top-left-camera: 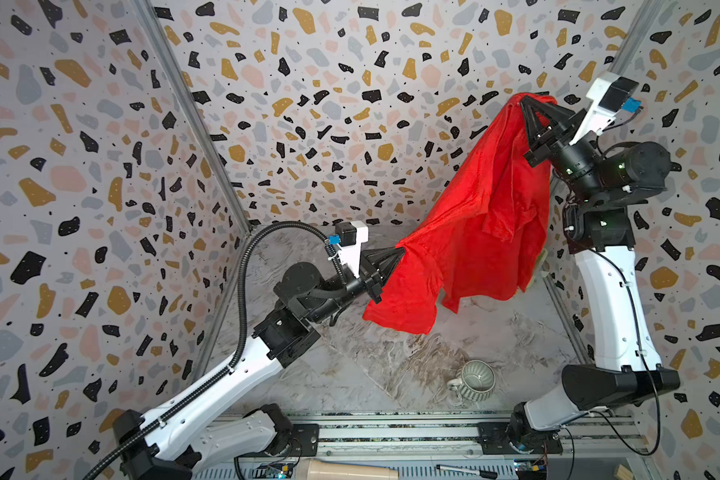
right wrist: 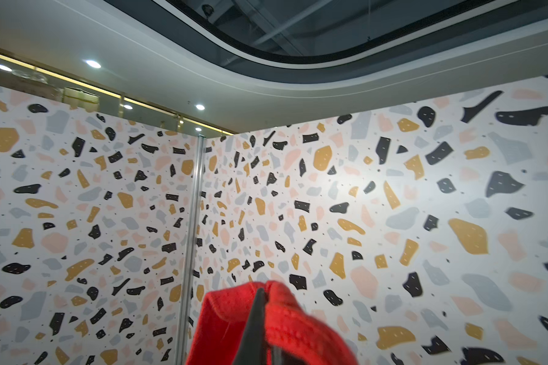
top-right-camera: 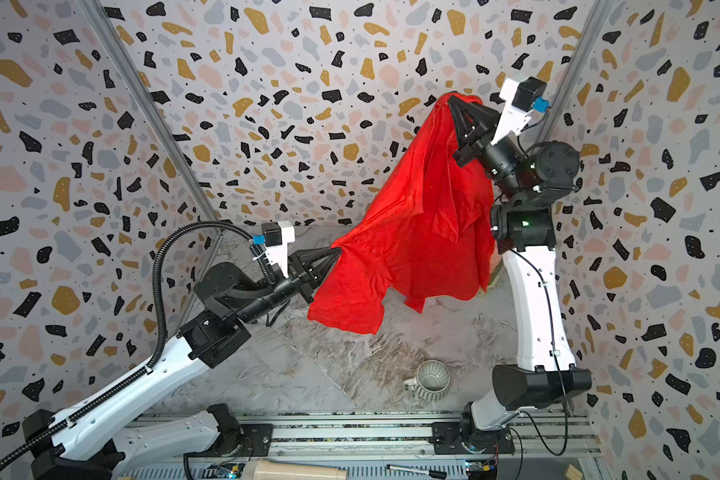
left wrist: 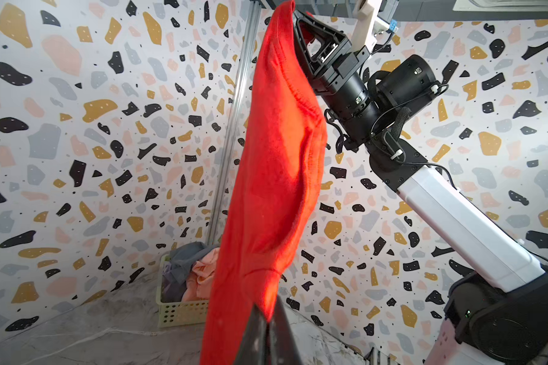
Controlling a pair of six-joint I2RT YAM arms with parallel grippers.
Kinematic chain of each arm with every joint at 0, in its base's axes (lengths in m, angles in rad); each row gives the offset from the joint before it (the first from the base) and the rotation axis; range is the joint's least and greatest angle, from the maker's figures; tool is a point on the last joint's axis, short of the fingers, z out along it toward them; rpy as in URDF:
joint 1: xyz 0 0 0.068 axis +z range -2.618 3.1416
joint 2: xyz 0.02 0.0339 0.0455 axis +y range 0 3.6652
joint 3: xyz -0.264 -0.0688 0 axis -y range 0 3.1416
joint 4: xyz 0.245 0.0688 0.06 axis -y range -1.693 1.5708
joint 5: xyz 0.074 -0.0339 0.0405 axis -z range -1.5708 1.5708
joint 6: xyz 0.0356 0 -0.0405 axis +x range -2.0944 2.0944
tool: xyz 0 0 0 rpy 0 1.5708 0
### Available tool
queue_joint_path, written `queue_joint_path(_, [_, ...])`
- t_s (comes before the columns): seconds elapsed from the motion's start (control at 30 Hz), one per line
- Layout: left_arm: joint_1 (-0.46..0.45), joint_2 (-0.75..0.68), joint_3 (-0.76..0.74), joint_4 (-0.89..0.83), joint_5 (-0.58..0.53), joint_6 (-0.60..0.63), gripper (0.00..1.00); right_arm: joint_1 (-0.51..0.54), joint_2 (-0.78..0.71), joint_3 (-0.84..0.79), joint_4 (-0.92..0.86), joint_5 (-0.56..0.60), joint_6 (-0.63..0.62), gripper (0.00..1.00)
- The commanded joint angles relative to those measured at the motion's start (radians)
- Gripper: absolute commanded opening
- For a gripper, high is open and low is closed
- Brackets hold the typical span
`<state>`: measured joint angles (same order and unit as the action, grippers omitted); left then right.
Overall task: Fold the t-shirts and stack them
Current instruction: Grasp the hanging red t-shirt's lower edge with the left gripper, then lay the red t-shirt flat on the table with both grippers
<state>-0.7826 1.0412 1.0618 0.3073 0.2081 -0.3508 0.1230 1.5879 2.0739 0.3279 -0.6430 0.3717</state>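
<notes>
The bright red t-shirt (top-left-camera: 466,245) hangs in the air, stretched between my two grippers in both top views. High at the back right, my right gripper (top-left-camera: 523,99) is shut on its top edge; the right wrist view shows red hem (right wrist: 298,328) bunched around the closed tips (right wrist: 263,292). Lower and to the left, my left gripper (top-left-camera: 402,251) is shut on another edge, seen in the left wrist view (left wrist: 268,316). The cloth's lower sleeve dangles just above the table. A salmon-pink t-shirt (left wrist: 203,271) and a grey-blue t-shirt (left wrist: 184,259) lie crumpled in the basket.
The pale green lattice basket (left wrist: 181,313) stands in the back right corner, mostly hidden behind the red cloth in both top views. A ribbed grey-green mug (top-left-camera: 474,380) sits near the table's front right. Patterned walls close in three sides; the marble tabletop (top-left-camera: 350,365) lies below.
</notes>
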Motion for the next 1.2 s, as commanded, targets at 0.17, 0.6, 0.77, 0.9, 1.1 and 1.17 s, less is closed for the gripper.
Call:
queue_joint_path(0.17, [-0.003,-0.072,-0.150,-0.013,-0.375,0.018,0.00,0.229,0.260,0.034,0.078,-0.101,-0.003,0.00])
queue_joint_path(0.6, [0.018,-0.089,-0.362,-0.227,-0.830,-0.177,0.00,0.225,0.531,-0.025,-0.153,-0.099,-0.011,0.80])
queue_joint_path(0.77, [0.020,-0.056,-0.390,-0.250,-0.848,-0.199,0.00,0.178,0.282,-0.371,-0.308,0.198,-0.073,0.82])
queue_joint_path(0.9, [0.021,-0.035,-0.405,-0.247,-0.843,-0.200,0.00,0.157,0.130,-0.646,-0.410,0.395,-0.099,0.80])
queue_joint_path(1.1, [0.026,0.008,-0.430,-0.237,-0.802,-0.208,0.00,0.124,0.061,-0.940,-0.403,0.446,-0.080,0.78])
queue_joint_path(1.17, [0.026,0.016,-0.444,-0.241,-0.800,-0.220,0.00,0.125,0.075,-1.000,-0.365,0.428,-0.066,0.77])
